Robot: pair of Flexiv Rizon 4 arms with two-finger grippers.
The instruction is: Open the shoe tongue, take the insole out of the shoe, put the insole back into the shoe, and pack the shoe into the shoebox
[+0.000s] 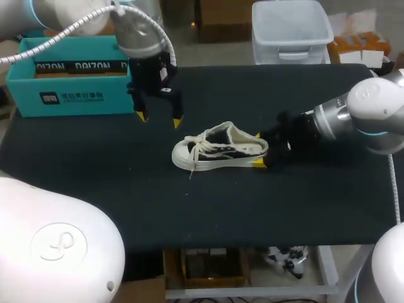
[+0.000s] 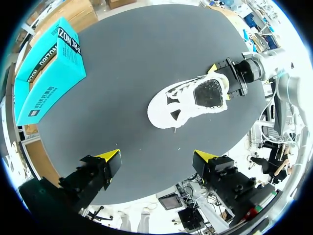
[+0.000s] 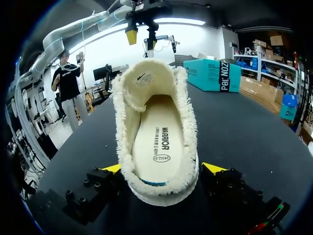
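In the head view the shoe [image 1: 219, 150] stood mid-desk [image 1: 95, 170], its heel clasped by the right end effector [image 1: 258, 149]. The left end effector [image 1: 158, 118] hung wide open and empty above it, near the teal shoebox [image 1: 69, 95], whose white print I leave unread. The left wrist view looked past its spread fingers [image 2: 110, 156] onto the laces [image 2: 173, 105] below. The right wrist view showed the insole [image 3: 156, 142] seated inside, stamped with dark lettering, and the tongue [image 3: 142, 83] carrying a small label; I judged tongue-opening not yet done, so the next move called for the left arm to descend onto it.
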